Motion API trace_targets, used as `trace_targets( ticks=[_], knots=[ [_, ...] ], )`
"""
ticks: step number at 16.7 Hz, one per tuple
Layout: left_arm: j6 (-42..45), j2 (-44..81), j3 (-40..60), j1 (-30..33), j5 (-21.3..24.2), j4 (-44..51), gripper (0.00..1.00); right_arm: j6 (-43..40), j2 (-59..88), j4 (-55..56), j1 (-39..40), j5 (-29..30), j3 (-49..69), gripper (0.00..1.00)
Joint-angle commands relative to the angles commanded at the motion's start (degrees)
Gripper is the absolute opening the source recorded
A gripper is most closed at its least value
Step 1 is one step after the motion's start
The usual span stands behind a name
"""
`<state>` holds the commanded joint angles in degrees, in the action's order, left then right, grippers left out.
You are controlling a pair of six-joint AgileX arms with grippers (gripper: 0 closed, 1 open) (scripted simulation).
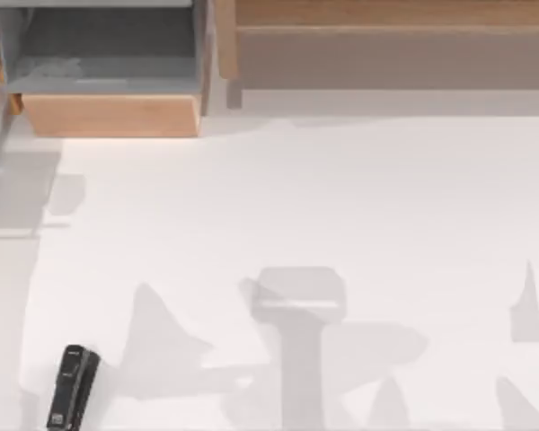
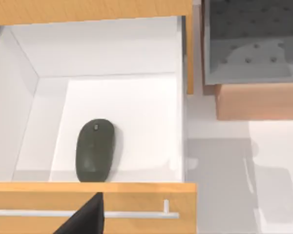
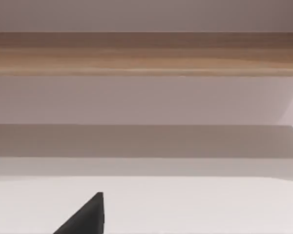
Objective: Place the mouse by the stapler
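From above, the stapler lies at the table's front-left corner. The left wrist view finds the mouse inside an open drawer, close behind its front panel — a low reach could clip that panel. Whether the left gripper is parted I cannot tell. The right gripper faces a wooden shelf, its state likewise unclear.

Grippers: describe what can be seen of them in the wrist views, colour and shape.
Little shows. The left gripper appears as a matte black wedge with a straight vertical edge. The right gripper looks the same: plain black, angular, no markings or cables visible.
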<state>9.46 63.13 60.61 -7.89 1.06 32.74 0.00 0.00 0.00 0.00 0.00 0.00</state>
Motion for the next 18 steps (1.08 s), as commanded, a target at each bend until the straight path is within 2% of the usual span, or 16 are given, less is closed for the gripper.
trace_targets(
  ticks=[11, 18],
  knots=[
    [8.77, 59.61, 56.49, -8.99, 0.70, 31.28, 1.00, 0.00, 0.00, 0.00, 0.00, 0.00, 0.00, 1.00],
    [12.31, 83.12, 79.16, -11.51, 1.18, 43.39, 1.00, 0.00, 0.00, 0.00, 0.00, 0.00, 0.00, 1.00]
  ],
)
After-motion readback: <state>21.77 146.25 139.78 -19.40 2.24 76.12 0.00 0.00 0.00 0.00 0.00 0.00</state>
